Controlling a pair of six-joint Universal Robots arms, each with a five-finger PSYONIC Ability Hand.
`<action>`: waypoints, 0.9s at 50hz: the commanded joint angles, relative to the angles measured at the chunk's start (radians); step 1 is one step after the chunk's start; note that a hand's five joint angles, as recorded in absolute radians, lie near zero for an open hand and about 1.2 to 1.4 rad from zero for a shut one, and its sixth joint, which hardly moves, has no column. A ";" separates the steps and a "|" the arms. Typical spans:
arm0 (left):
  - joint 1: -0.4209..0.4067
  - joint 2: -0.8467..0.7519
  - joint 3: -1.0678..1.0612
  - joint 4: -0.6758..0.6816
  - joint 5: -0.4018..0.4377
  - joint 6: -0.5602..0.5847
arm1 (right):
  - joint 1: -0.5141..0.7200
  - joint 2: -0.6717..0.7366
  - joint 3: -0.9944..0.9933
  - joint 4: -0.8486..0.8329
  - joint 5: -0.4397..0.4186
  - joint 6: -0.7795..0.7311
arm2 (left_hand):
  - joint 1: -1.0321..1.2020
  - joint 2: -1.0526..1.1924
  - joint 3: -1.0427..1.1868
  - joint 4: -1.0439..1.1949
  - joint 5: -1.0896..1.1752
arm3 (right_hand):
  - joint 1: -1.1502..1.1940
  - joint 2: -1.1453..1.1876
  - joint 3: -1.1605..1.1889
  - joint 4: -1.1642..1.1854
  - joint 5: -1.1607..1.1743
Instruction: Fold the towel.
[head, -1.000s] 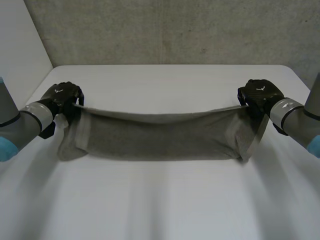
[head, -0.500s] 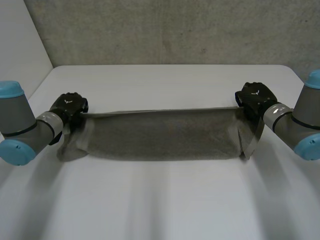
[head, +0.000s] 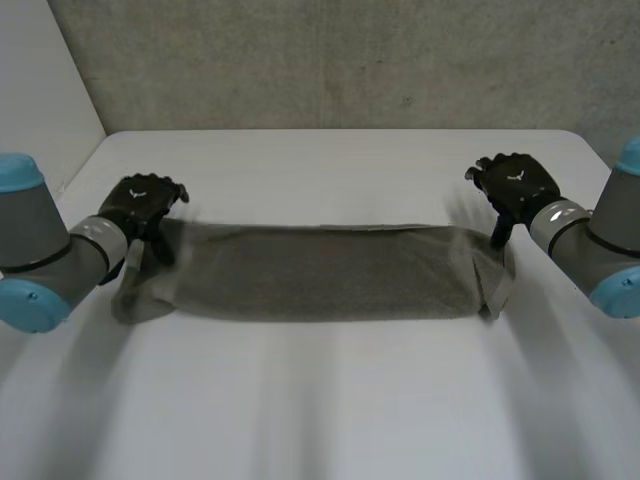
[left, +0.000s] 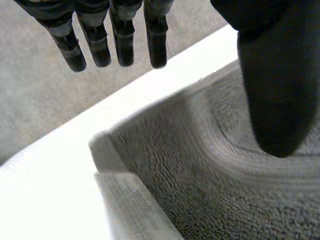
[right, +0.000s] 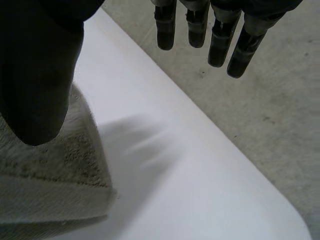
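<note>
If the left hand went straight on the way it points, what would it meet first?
Probably the bare table beyond the towel's far edge, or the wall behind the table; depth is unclear.

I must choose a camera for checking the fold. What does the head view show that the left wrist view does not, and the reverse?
Head view: the whole towel lies as a long band across the white table, the left hand at one end, the right hand at the other.
Left wrist view: close detail of the left hand's straight fingers held apart from the thumb, gripping nothing, and the towel's doubled corner with its flat hem under the palm.
Both: the left hand, the grey towel, the table.
</note>
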 joint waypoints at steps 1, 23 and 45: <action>0.011 0.099 -0.037 0.002 0.001 -0.001 | -0.006 -0.106 0.043 -0.003 -0.001 0.004 | -0.118 -0.088 -0.051 -0.059 -0.064 | -0.075 -0.079 -0.043 -0.076 -0.063; 0.062 0.428 -0.488 0.068 0.063 0.000 | 0.002 -0.501 0.588 0.012 -0.004 0.015 | -0.062 -0.033 -0.051 -0.059 -0.008 | -0.075 -0.079 -0.043 -0.076 -0.063; 0.076 0.273 -0.499 0.112 0.061 0.008 | 0.000 -0.354 0.640 -0.158 0.139 0.133 | 0.122 0.152 -0.051 -0.059 0.177 | 0.325 0.321 -0.043 -0.076 0.337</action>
